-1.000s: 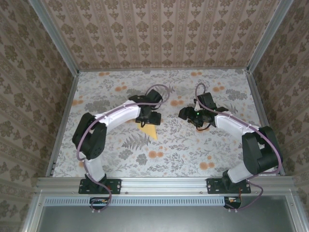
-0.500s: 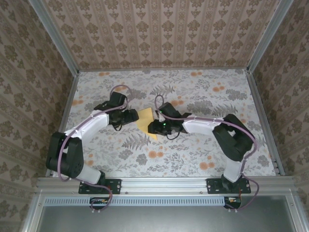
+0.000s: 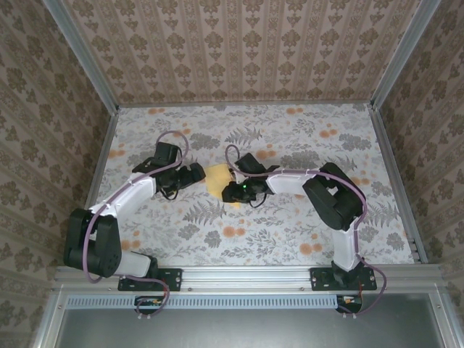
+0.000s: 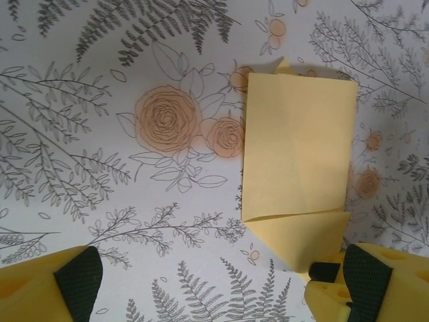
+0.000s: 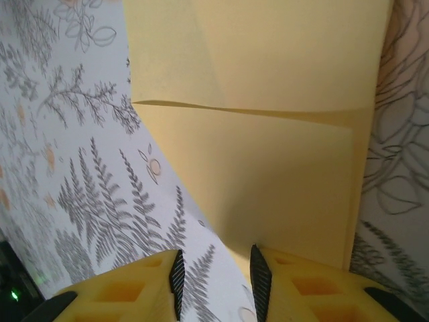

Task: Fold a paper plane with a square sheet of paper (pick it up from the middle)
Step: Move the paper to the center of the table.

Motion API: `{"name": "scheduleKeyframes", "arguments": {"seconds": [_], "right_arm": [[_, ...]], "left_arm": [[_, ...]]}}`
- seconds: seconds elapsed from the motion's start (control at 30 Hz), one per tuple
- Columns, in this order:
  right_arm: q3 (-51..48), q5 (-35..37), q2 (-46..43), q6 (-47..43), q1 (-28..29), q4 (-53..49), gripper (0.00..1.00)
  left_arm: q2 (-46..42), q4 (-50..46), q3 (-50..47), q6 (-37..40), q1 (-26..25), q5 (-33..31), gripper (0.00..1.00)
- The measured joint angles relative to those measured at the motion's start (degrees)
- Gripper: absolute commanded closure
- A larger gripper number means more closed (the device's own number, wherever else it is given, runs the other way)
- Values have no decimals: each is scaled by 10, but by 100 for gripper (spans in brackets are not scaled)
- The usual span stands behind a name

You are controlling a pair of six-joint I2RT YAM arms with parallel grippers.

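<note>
The square sheet of paper (image 3: 216,177) lies folded on the table's middle, plain yellow-orange, as a rectangle with a triangular flap (image 4: 298,154). My left gripper (image 3: 197,176) sits just left of it, tilted steeply down above the table, with its jaws wide open (image 4: 218,278). The flap's tip lies beside its right finger (image 4: 362,275). My right gripper (image 3: 230,193) is at the sheet's near right corner. Its jaws are open with a narrow gap (image 5: 218,282) showing bare cloth. Its right pad (image 5: 260,278) rests at the paper's slanted edge (image 5: 268,134). The paper plane is still unfinished.
A grey floral cloth (image 3: 290,217) with small orange flower prints covers the table. Wallpapered walls close in the back and both sides. An aluminium rail (image 3: 246,275) runs along the near edge, where both arm bases are bolted.
The left gripper left the top of the paper, swung to its left side and opened wider. The right arm reached across from the right to the paper, and its jaws narrowed.
</note>
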Motion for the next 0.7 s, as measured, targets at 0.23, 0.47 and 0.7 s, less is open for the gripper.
{"name": "scheduleKeyframes", "arguments": {"seconds": [0.23, 0.47, 0.7], "right_arm": [[-36, -46, -46, -133, -48, -78, 60], [-78, -11, -137, -43, -51, -23, 62], [-95, 27, -117, 84, -51, 54, 66]], "left_arm": [[0, 23, -9, 8, -1, 32, 0], [0, 52, -23, 3, -27, 51, 0], [9, 117, -55, -45, -72, 72, 2]]}}
